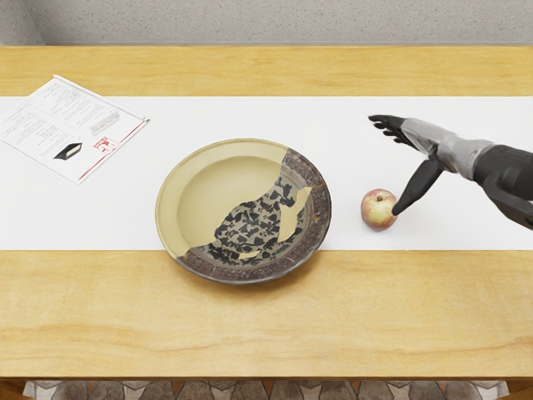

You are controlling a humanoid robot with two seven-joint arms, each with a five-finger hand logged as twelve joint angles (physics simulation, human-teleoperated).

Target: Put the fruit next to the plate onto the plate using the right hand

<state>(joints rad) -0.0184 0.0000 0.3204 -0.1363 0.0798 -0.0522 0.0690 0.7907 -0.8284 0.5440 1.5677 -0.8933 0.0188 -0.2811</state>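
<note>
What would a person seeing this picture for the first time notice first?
The big plate in the middle of the table, tan with a dark patterned part, draws the eye first. Just right of it lies a red apple, and the open right robot hand has one finger down at the apple's right side. A printed paper lies far left.

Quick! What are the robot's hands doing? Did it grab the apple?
Right hand: open, fingers spread, holding nothing; one fingertip is right beside the apple, which is not grabbed yet.
Left hand: not in the picture.
</note>
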